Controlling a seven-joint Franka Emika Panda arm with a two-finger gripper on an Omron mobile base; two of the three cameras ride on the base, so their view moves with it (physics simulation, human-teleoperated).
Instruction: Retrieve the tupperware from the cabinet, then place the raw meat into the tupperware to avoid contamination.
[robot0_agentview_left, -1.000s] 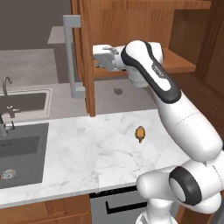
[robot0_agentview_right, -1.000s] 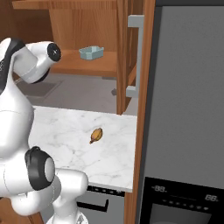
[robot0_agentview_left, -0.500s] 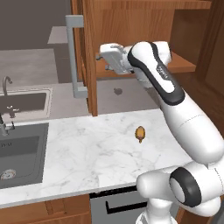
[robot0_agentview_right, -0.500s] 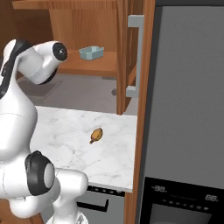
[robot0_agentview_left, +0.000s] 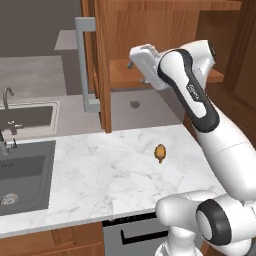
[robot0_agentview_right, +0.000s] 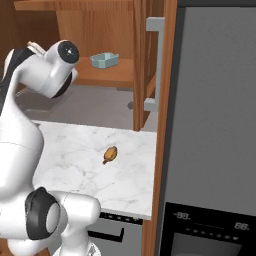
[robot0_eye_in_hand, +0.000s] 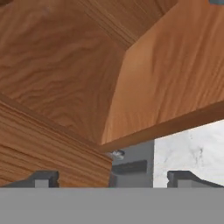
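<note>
Presently noted on the wooden shelf (robot0_agentview_right: 115, 75) of the cabinet (robot0_agentview_right: 100, 30): the tupperware (robot0_agentview_right: 104, 60), pale blue-grey, shallow, rounded at the corners, sitting upright and untouched, toward the right part of the shelf as seen from the right base view. Hidden behind the arm in the left base view.

Raw meat (robot0_agentview_left: 160, 152) lying on the white marble counter (robot0_agentview_left: 100, 180), small, oval, orange-brown with a darker end; also plain in the right base view (robot0_agentview_right: 110, 154), well apart from the tupperware and below it.

Gripper (robot0_agentview_left: 136, 61) raised to shelf height at the cabinet opening, left of the tupperware's place. Fingertips (robot0_eye_in_hand: 43, 178) standing wide apart in the hand view, released, grasping nothing; only wood panels, a shelf edge and a patch of marble between and beyond them.

Left base view adds: open cabinet door (robot0_agentview_left: 102, 65) with its long grey bar handle (robot0_agentview_left: 86, 65), and the sink (robot0_agentview_left: 25, 170) with tap at the left. Right base view adds: the other door's handle (robot0_agentview_right: 154, 65), a tall dark-fronted appliance (robot0_agentview_right: 215, 115) at the right, and an oven panel beneath it.
</note>
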